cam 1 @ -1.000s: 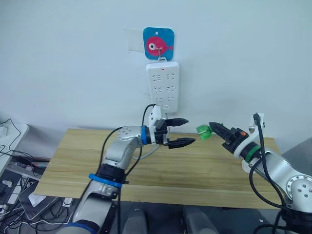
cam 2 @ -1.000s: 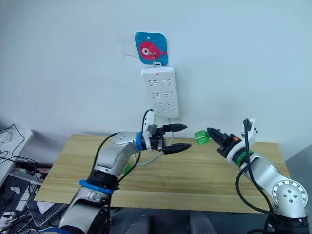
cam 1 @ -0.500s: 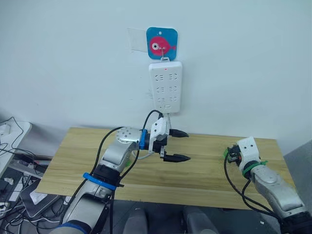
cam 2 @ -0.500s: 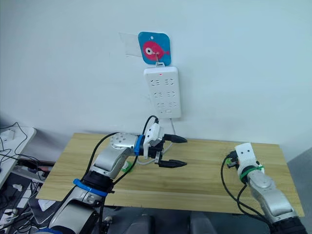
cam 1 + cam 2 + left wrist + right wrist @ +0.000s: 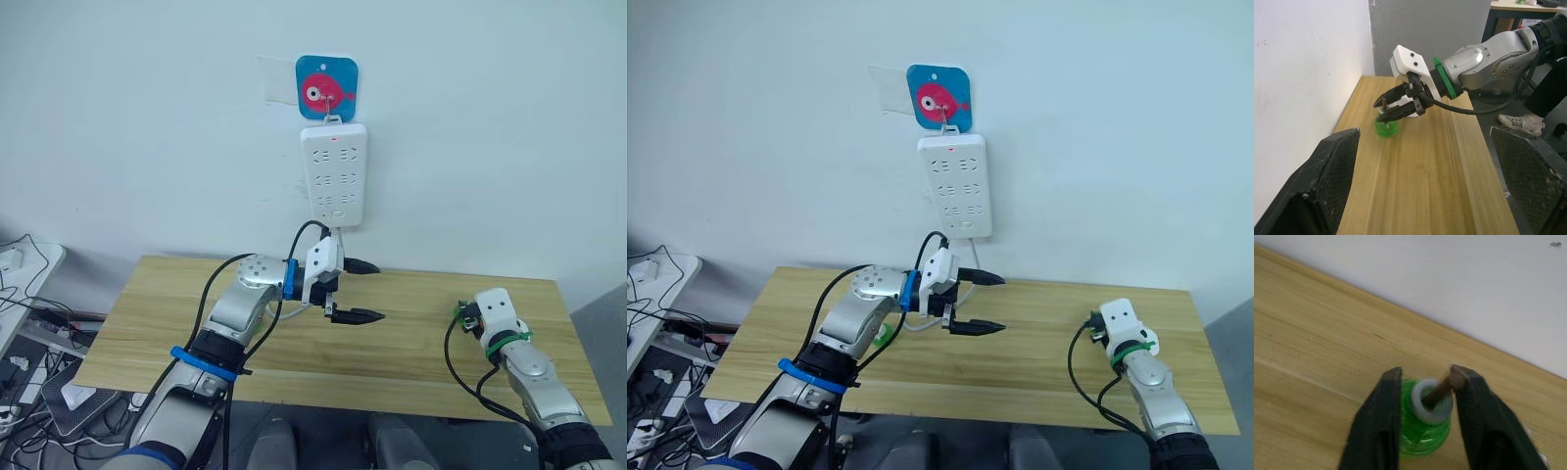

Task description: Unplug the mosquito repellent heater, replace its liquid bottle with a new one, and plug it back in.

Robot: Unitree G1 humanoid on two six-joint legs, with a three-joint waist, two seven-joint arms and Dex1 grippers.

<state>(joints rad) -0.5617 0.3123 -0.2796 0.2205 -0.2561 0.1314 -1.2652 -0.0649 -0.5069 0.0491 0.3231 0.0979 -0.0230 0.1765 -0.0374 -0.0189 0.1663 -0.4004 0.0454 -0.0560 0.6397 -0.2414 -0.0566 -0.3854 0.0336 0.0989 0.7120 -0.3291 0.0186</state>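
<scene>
The right tool [image 5: 1422, 418] is opening around the top of a green bottle [image 5: 1422, 433], letting it go; the bottle stands upright on the tabletop [image 5: 1435, 186] near its back edge toward the right end, long axis vertical, white neck and brown wick pointing up. The left tool [image 5: 364, 291] hangs over the middle of the tabletop with its fingers wide apart and nothing between them. A white power strip [image 5: 335, 174] hangs on the wall above the back edge, sockets unoccupied.
</scene>
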